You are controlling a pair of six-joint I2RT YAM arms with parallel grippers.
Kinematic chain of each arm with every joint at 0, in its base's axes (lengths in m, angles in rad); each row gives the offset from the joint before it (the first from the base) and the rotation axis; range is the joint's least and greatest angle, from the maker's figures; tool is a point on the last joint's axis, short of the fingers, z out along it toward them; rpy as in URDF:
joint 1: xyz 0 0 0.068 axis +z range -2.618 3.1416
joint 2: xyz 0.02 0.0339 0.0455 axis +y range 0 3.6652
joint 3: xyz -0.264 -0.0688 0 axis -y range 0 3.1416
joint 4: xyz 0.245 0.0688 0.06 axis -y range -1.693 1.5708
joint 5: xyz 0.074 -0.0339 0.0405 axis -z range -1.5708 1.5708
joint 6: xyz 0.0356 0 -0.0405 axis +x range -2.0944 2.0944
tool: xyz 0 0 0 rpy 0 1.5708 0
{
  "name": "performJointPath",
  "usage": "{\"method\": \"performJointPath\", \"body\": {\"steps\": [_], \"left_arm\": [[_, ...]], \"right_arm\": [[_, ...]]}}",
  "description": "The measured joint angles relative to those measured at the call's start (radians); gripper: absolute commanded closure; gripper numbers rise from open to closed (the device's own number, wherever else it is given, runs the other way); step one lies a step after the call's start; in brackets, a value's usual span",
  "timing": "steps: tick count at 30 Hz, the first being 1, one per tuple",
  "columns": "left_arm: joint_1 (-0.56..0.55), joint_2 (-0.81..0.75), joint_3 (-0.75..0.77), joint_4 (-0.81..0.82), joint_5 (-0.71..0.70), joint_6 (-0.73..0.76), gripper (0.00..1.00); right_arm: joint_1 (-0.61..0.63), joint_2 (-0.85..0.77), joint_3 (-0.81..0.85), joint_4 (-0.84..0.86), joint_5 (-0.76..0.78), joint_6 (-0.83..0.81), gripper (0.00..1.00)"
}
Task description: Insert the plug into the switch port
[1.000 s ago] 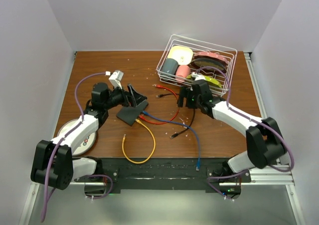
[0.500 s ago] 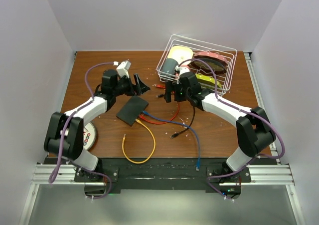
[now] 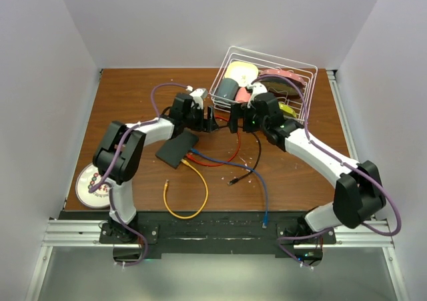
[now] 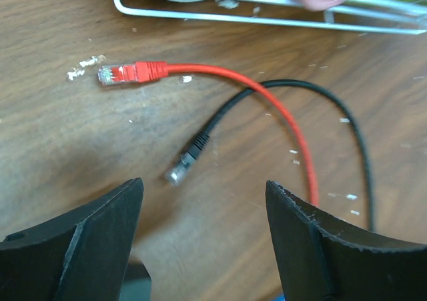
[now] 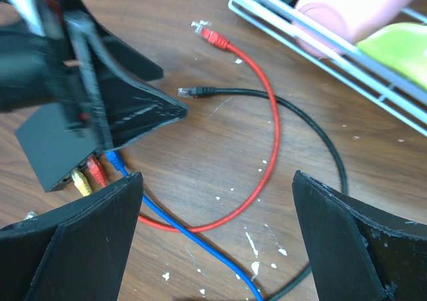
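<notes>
The black switch (image 3: 177, 147) lies flat on the table, with yellow, red and blue cables plugged into its near edge (image 5: 47, 141). Two loose plugs lie beside the basket: a red plug (image 4: 123, 72) and a black plug (image 4: 183, 164). My left gripper (image 4: 202, 184) hovers open just short of the black plug, nothing between its fingers (image 5: 137, 107). My right gripper (image 5: 217, 175) is open above the red and black cable loops, to the right of both plugs (image 5: 197, 91). In the top view the two grippers (image 3: 209, 121) face each other closely (image 3: 233, 124).
A white wire basket (image 3: 303, 71) with dishes stands at the back right, close behind the plugs. A disc (image 3: 93, 181) lies near the left edge. A yellow cable (image 3: 193, 194) loops toward the front. The blue cable (image 3: 261, 181) runs to the near edge.
My left arm has swung right, from over the switch to the loose plugs, its jaws narrowing a little. My right gripper rose and opened wider.
</notes>
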Motion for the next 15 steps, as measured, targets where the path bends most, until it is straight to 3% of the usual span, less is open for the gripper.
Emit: {"method": "performJointPath", "body": {"steps": [8,11,12,14,15], "left_arm": [[-0.057,0.104,0.073,0.000,-0.126,0.065,0.26],[-0.063,0.125,0.083,0.013,-0.146,0.079,0.37],[-0.063,0.127,0.083,0.015,-0.151,0.085,0.46],[-0.065,0.134,0.083,0.026,-0.160,0.099,0.55],[-0.066,0.137,0.082,0.031,-0.165,0.102,0.67]], "right_arm": [[-0.012,-0.048,-0.029,-0.021,0.010,-0.017,0.02],[-0.015,-0.049,-0.039,-0.035,0.022,-0.020,0.02],[-0.017,-0.049,-0.041,-0.041,0.025,-0.020,0.01],[-0.022,-0.049,-0.041,-0.048,0.029,-0.021,0.02],[-0.023,-0.049,-0.041,-0.048,0.030,-0.021,0.01]]}}
